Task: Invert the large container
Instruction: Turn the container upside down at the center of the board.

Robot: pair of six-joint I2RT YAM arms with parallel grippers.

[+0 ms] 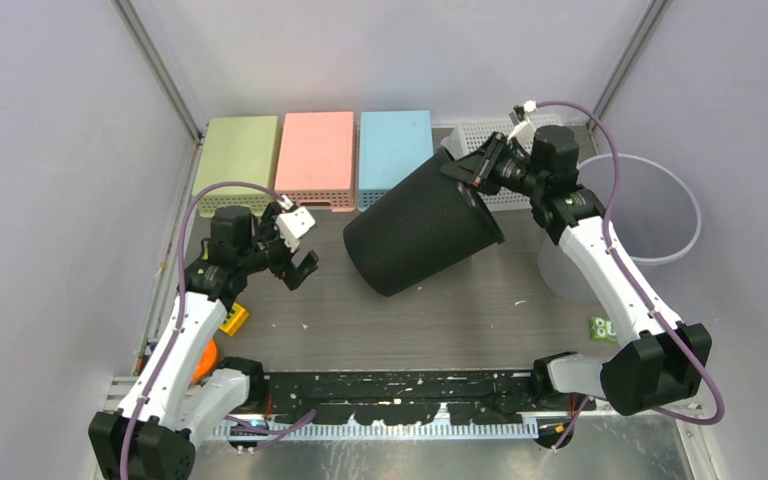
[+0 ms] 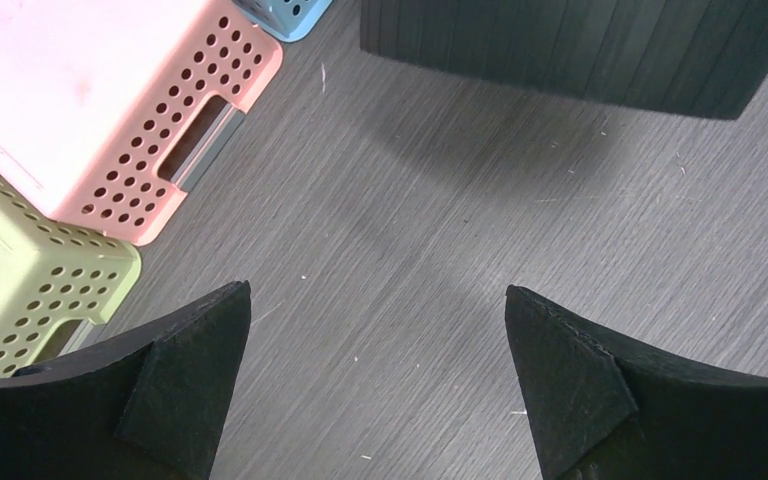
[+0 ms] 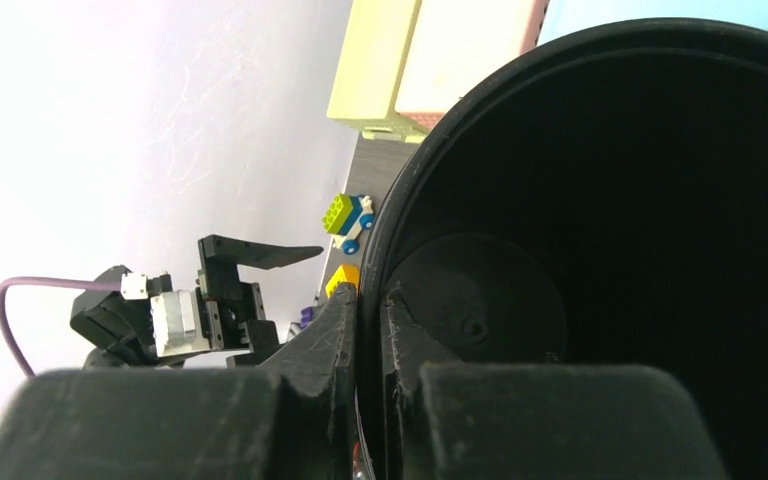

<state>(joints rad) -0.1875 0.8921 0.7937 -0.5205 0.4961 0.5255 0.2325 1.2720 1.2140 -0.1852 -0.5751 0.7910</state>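
The large black container (image 1: pixel 425 228) is tilted on its side in mid-table, mouth toward the back right, base toward the front left. My right gripper (image 1: pixel 477 168) is shut on its rim; the right wrist view shows one finger outside and one inside the rim (image 3: pixel 368 310), looking into the dark interior (image 3: pixel 600 230). My left gripper (image 1: pixel 298 262) is open and empty, left of the container. In the left wrist view the gripper (image 2: pixel 378 330) hovers over bare table, with the container's ribbed wall (image 2: pixel 570 50) beyond.
Green (image 1: pixel 237 150), pink (image 1: pixel 316 155) and blue (image 1: pixel 394 148) upturned baskets line the back, a white basket (image 1: pixel 480 135) behind the container. A translucent bin (image 1: pixel 650 215) stands at right. Small toys lie at left (image 1: pixel 234 318) and right (image 1: pixel 601 328).
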